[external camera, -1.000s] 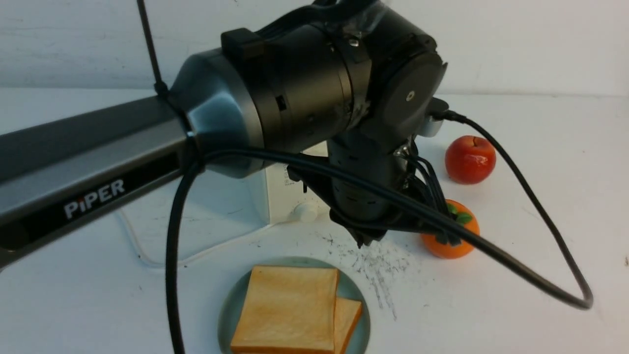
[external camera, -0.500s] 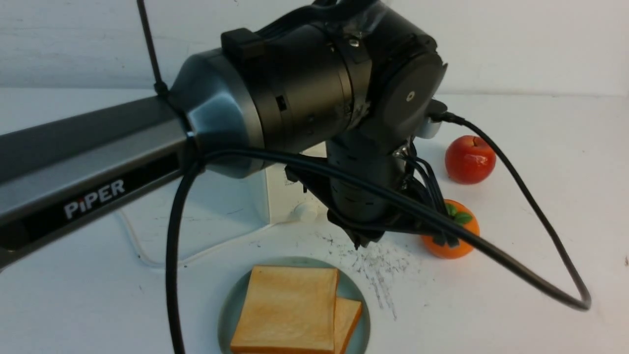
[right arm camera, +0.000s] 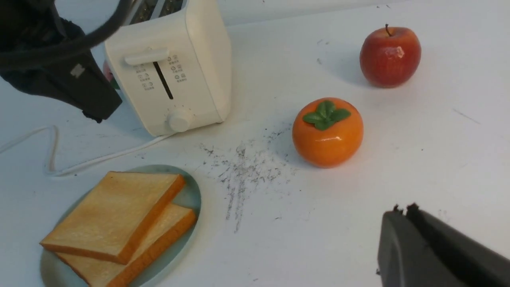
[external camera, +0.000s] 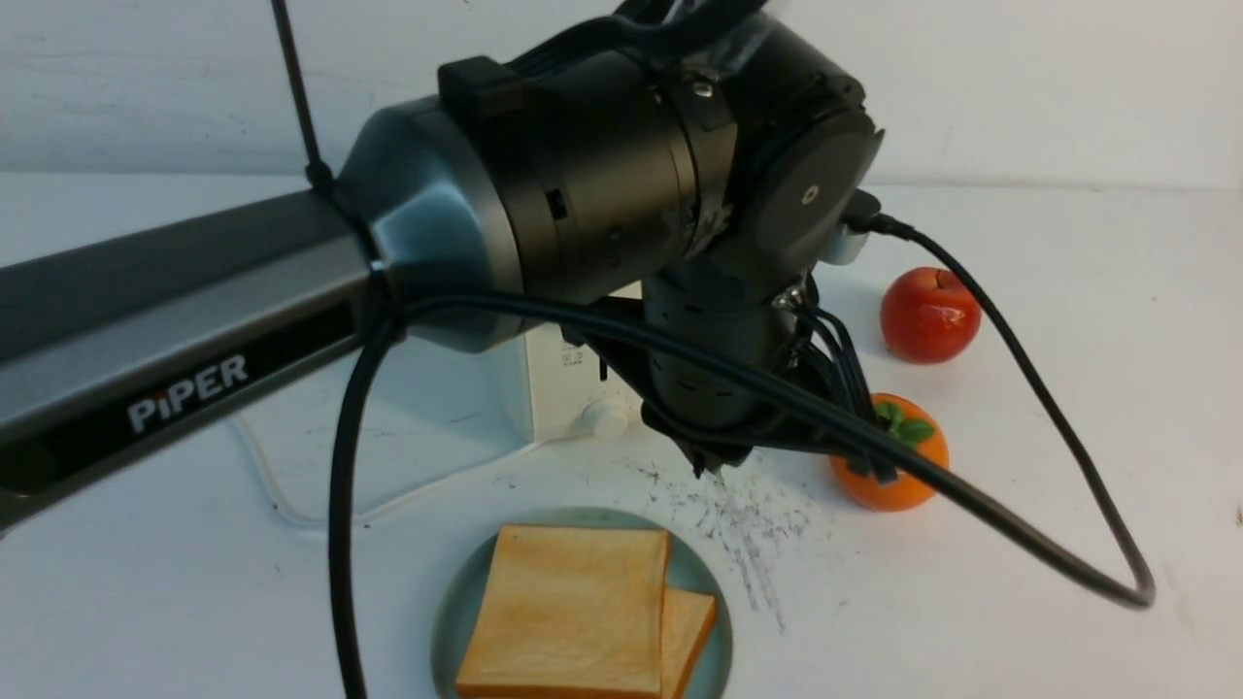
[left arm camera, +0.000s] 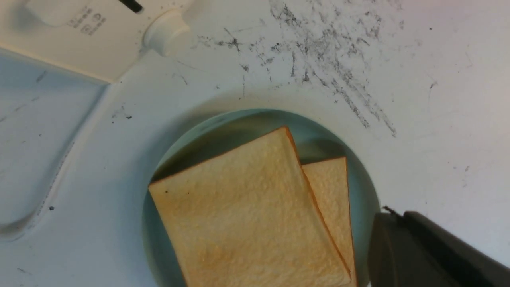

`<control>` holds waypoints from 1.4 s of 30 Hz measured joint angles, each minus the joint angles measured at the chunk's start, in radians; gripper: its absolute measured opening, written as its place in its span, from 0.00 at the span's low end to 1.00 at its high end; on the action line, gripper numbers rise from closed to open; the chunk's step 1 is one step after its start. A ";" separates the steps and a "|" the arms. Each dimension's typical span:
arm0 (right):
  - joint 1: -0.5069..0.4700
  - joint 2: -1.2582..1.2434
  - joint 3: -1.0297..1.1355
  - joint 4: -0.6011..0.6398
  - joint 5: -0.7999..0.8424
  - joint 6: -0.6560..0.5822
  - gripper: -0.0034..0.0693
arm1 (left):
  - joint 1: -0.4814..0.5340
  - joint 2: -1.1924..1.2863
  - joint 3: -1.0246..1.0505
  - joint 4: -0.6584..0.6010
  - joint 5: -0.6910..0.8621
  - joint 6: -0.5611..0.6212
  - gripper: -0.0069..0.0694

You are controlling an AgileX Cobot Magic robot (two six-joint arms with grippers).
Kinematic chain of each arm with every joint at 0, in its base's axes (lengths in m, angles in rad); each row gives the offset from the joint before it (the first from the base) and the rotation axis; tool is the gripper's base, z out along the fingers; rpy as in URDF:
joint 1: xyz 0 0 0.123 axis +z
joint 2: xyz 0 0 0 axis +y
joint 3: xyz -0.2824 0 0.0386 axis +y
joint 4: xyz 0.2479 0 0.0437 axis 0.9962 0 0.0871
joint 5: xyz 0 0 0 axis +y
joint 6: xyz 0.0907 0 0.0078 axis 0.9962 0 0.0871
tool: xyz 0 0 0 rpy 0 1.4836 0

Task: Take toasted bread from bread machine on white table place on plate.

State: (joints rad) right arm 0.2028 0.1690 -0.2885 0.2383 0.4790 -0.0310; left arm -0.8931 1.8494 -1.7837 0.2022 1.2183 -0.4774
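Observation:
Two slices of toasted bread lie stacked on the teal plate (external camera: 449, 607) at the near edge of the white table (external camera: 1020, 485). The top slice (external camera: 568, 612) covers most of the lower one (external camera: 688, 626). Behind the plate stands the bread machine (external camera: 558, 383), largely hidden by my left arm; what shows of its slots (right arm camera: 159, 8) holds no bread. My left gripper (external camera: 714, 464) hangs shut and empty above the table between bread machine and plate. In the left wrist view it (left arm camera: 392, 215) sits beside the plate's rim (left arm camera: 255, 127). My right gripper (right arm camera: 402, 209) is shut and empty over bare table.
A red apple (external camera: 929, 315) and an orange persimmon (external camera: 908, 485) sit right of the bread machine. The bread machine's white cord (external camera: 262, 476) loops on the table to its left. A black cable (external camera: 1068, 417) hangs from my left wrist over the right side.
My left wrist and gripper have edged slightly left, and the hanging cable has shifted with them. The bread and plate have not moved.

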 joint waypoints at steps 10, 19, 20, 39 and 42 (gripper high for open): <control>-0.082 -0.174 0.196 -0.111 -0.071 0.000 0.06 | 0.000 0.002 0.000 -0.003 -0.120 0.000 0.07; -0.099 -0.179 0.301 -0.150 -0.082 0.000 0.08 | 0.000 -0.016 -0.009 -0.006 -0.076 0.000 0.07; -0.099 -0.179 0.301 -0.156 -0.082 0.000 0.08 | 0.000 -0.030 -0.016 -0.004 -0.058 0.000 0.07; -0.119 -0.179 0.301 -0.180 -0.082 0.000 0.10 | 0.000 -0.592 -0.043 -0.020 0.035 0.044 0.07; -0.119 -0.179 0.301 -0.180 -0.082 0.000 0.11 | 0.000 -0.724 0.052 -0.039 0.035 0.045 0.07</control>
State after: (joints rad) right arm 0.0843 -0.0099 0.0120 0.0579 0.3974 -0.0310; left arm -0.8931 1.1257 -1.7314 0.1634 1.2529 -0.4323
